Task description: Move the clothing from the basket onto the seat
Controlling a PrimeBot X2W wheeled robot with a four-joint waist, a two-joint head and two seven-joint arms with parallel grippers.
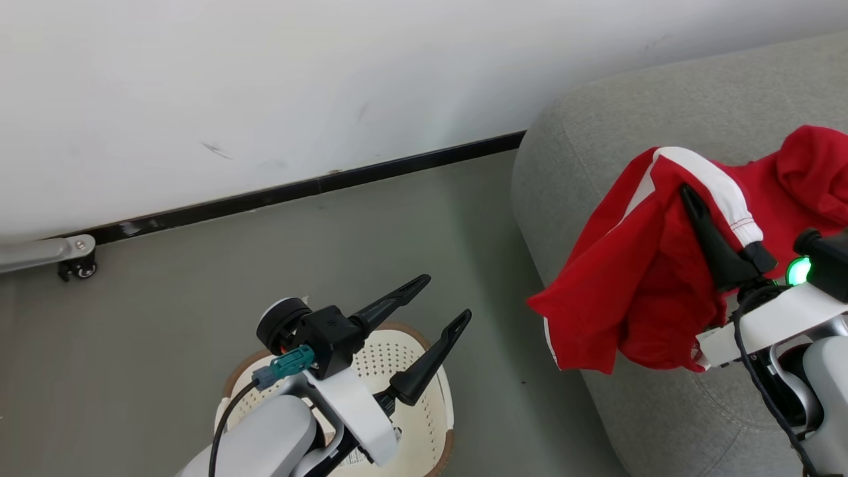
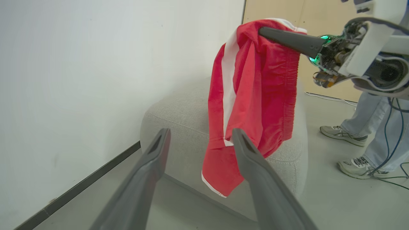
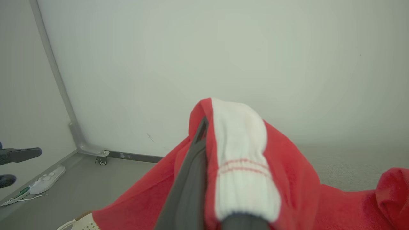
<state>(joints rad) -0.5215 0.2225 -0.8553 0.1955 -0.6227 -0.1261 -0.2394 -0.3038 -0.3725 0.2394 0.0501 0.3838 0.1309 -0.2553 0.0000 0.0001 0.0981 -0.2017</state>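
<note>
My right gripper (image 1: 692,202) is shut on the clothing (image 1: 629,278), a red garment with a white stripe and a white cuff, held up above the left end of the grey seat (image 1: 596,126). The fabric hangs down over the seat's edge. More red fabric (image 1: 815,165) lies bunched on the seat to the right. In the left wrist view the clothing (image 2: 255,95) dangles from the right gripper (image 2: 263,31) in front of the seat (image 2: 179,111). My left gripper (image 1: 449,298) stands open, holding nothing, above the cream perforated basket (image 1: 447,437). The white cuff (image 3: 239,159) covers one finger of the right gripper (image 3: 209,127).
A white wall with a dark baseboard (image 1: 298,189) runs behind the grey floor. A caster wheel (image 1: 79,268) sits at the far left. A person's feet (image 2: 343,134) stand beyond the seat near cables. A white shoe (image 3: 48,180) lies on the floor.
</note>
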